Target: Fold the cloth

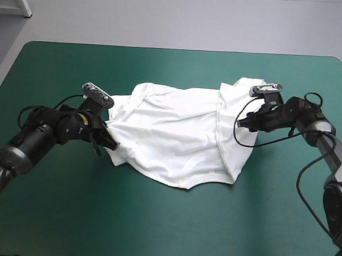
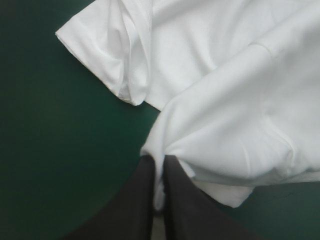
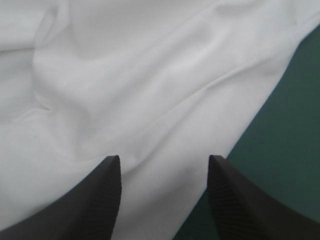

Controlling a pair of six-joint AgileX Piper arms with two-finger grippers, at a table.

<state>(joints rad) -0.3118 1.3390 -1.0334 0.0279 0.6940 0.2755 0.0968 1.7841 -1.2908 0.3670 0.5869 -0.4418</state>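
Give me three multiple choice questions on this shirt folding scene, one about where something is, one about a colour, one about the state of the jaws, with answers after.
1. Where does the T-shirt lie?
A. around the table's middle
B. hanging over the far edge
C. at the near left corner

2. What colour is the table cover?
A. red
B. teal-green
C. yellow

3. How do the right jaws stand?
A. shut on the T-shirt
B. shut on bare cover
C. open over the T-shirt

Answers:
1 A: the high view shows cover on every side of it.
2 B: that colour shows in every view.
3 C: the right wrist view shows the two black fingers apart above white cloth; only the left jaws pinch it.
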